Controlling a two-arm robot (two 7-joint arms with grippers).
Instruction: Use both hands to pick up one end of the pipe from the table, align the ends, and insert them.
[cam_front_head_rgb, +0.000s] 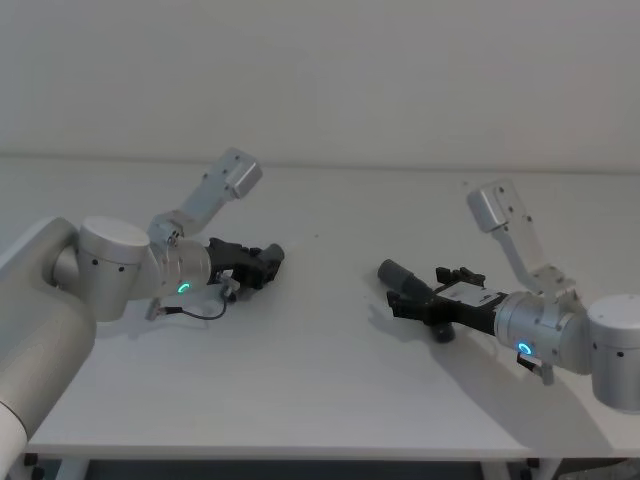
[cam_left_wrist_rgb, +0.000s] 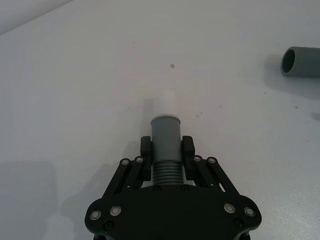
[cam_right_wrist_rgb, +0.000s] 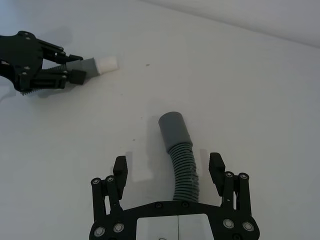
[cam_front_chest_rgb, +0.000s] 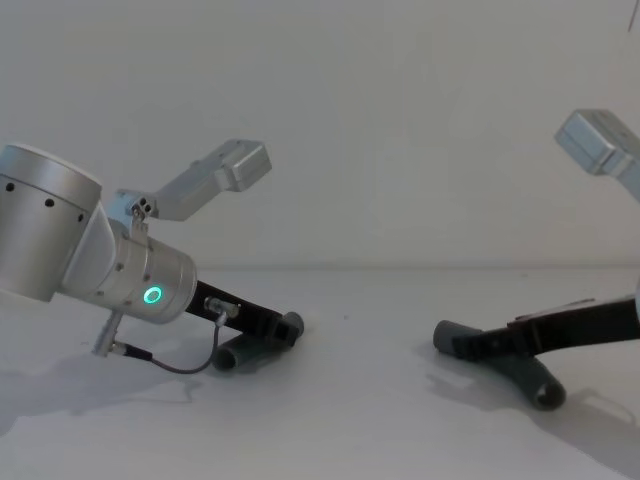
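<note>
Short piece (cam_left_wrist_rgb: 165, 131) runs out of sight under the left gripper (cam_left_wrist_rgb: 167, 146); longer piece (cam_left_wrist_rgb: 301, 62) cut off at the left wrist view's edge, its ribbed tail hidden beneath the right gripper (cam_right_wrist_rgb: 168, 164)

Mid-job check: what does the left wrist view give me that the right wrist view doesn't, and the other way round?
Left wrist view: the left gripper close up, fingers shut on the short piece at its smooth sleeve, and the hollow open mouth of the collar. Right wrist view: the right gripper, open, its fingers on either side of the longer piece without touching it. Both: the whitish tip, the collar and the white table, with tip and collar apart, not joined.
</note>
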